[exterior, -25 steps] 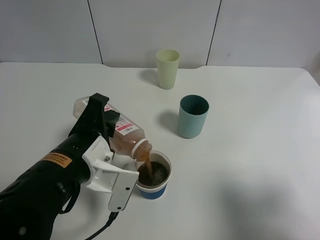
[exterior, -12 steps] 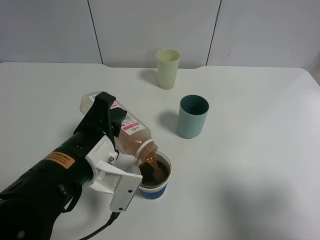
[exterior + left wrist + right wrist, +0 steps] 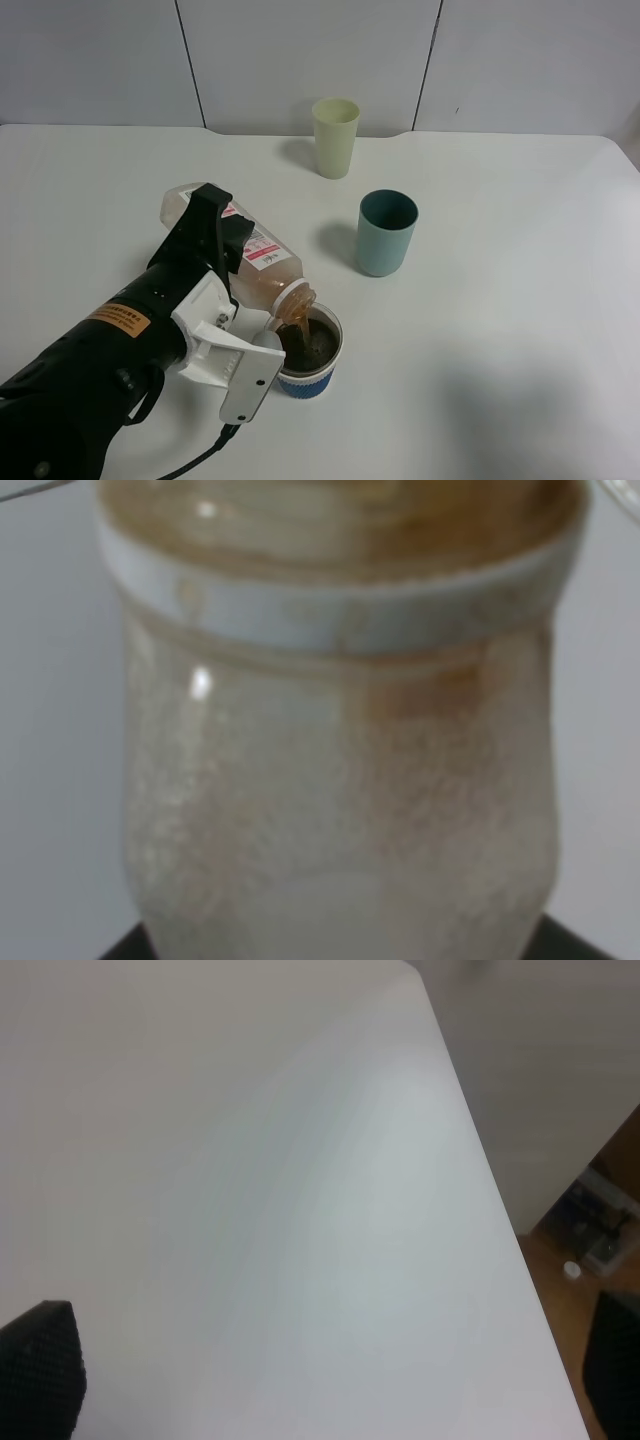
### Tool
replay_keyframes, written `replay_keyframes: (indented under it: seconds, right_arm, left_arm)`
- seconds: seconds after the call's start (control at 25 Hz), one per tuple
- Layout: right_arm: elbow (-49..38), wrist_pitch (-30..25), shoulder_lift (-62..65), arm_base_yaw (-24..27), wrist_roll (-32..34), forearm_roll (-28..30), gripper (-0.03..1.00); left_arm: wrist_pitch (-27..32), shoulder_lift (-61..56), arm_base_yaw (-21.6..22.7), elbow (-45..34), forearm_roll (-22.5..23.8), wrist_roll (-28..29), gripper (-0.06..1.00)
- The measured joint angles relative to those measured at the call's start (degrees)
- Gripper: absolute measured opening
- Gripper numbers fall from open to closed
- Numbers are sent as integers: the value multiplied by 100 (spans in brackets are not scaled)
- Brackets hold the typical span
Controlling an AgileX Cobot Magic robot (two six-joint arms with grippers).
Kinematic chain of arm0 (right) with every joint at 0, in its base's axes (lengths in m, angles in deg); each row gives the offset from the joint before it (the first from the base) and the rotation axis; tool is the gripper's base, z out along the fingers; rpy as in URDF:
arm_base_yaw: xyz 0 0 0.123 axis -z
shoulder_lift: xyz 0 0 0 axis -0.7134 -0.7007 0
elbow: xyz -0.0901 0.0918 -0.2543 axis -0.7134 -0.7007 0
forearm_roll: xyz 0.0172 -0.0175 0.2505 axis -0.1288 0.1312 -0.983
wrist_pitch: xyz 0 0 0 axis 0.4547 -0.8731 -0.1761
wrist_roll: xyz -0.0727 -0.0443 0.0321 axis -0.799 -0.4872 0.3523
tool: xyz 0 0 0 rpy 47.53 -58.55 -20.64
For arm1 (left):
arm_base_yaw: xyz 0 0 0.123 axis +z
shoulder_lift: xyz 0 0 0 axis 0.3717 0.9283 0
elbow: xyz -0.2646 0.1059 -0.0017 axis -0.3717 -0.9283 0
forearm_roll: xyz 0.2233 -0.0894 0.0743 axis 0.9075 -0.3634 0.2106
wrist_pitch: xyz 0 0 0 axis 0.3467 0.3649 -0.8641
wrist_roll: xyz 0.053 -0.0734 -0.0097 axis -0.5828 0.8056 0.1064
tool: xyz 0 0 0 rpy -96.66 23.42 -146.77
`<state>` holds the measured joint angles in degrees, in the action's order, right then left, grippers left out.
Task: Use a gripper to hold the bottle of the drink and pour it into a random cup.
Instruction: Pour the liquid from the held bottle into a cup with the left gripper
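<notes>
The clear bottle of the drink (image 3: 262, 268), with its pink label, lies tilted, its open neck down over the cup (image 3: 308, 380). My left gripper (image 3: 213, 228) is shut on the bottle's body. Dark brown drink streams from the neck into the cup, a short wide one with a blue ribbed sleeve standing on the table's near side. The left wrist view is filled by the bottle (image 3: 330, 780) and its neck ring, seen from very close. My right gripper (image 3: 325, 1370) is open over bare table, with only its black fingertips (image 3: 40, 1365) showing, and it is outside the exterior view.
A teal cup (image 3: 386, 232) stands behind and to the right of the pouring spot. A pale yellow-green cup (image 3: 335, 137) stands near the table's far edge. The right wrist view shows the table edge (image 3: 500, 1210) with floor beyond it.
Over the last second my left gripper shifted a little right and tipped the bottle steeper. The drink kept flowing into the cup.
</notes>
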<state>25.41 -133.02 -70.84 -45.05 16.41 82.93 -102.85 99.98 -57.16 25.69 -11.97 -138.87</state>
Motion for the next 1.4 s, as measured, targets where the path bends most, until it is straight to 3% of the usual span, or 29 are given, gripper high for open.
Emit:
replay_keyframes:
  seconds: [0.84, 1.4]
  right_arm:
    - [0, 0, 0, 0, 0, 0, 99]
    - [0, 0, 0, 0, 0, 0, 99]
  left_arm:
    - [-45, 0, 0, 0, 49, -181, 32]
    - [-172, 0, 0, 0, 301, -677, 32]
